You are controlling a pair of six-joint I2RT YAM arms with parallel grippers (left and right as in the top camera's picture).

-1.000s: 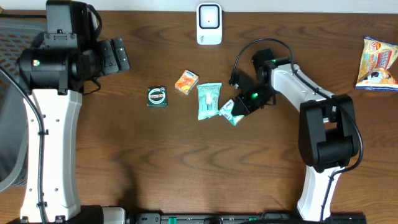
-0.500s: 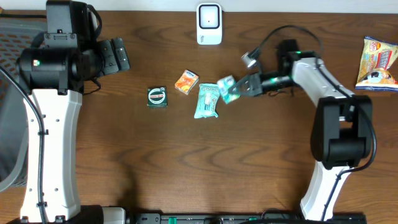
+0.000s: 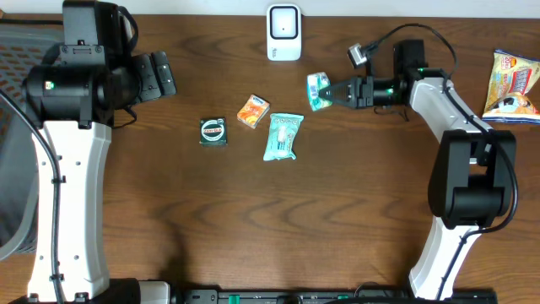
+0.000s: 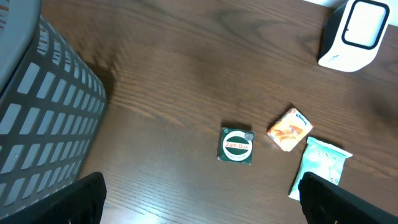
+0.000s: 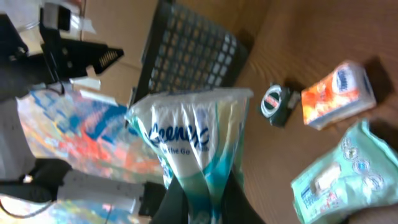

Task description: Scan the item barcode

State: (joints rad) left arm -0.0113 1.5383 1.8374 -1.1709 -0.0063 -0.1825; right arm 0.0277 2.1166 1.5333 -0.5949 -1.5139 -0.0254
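Wood table [image 3: 253, 211] — teal-white Kleenex pkt [image 3: 318, 90]

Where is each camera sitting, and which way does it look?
Overhead: above the table, facing straight down; both arms, left pincer and right pincer show.
Left wrist: on the left arm, looking down at the scanner, green tin, orange pack; its fingers show in the bottom corners.
Right wrist: on the right arm, facing sideways across the table; its fingers pinch the Kleenex pack.
Shared: all three see the green tin and orange pack.

Overhead, the snack bag [image 3: 512, 84] is cut off at 3 o'clock, the mesh basket [image 3: 10, 59] at 9 o'clock.
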